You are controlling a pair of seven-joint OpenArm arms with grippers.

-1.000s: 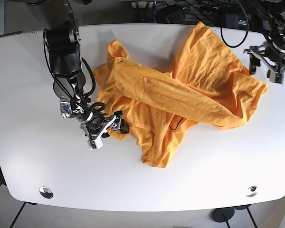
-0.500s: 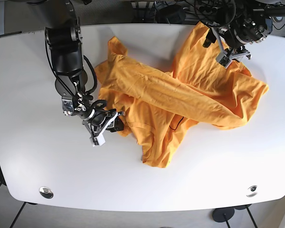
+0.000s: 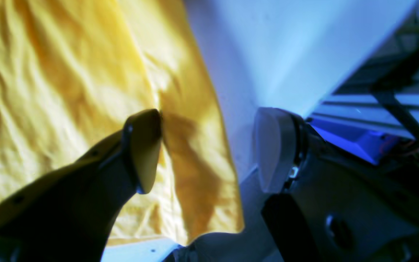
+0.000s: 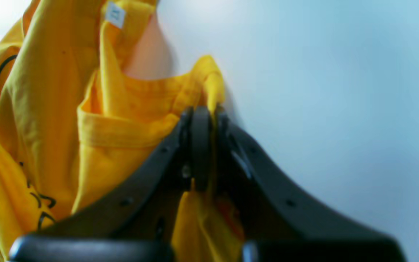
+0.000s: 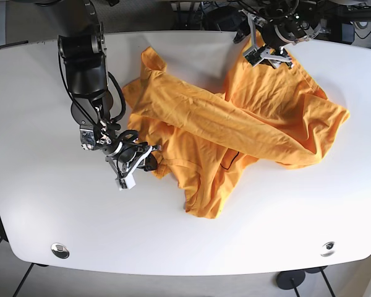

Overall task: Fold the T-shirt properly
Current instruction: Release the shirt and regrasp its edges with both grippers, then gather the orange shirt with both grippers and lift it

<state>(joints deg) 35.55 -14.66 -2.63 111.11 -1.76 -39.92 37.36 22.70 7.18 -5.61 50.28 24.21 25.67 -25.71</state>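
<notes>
The white worktop point(image 5: 43, 204) bore the crumpled T-shirt point(image 5: 235, 130), lying lengthwise across it — right gripper point(image 4: 204, 145) pinched its collar, left gripper point(image 3: 206, 149) spread.

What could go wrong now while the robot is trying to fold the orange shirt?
The T-shirt lies crumpled and twisted, so pulling might tighten the tangle rather than flatten it. The right gripper is shut on only a small bit of fabric by the collar, which could slip free. The left gripper is open above the shirt's edge next to the bare table; closing there, it might miss the cloth.
</notes>
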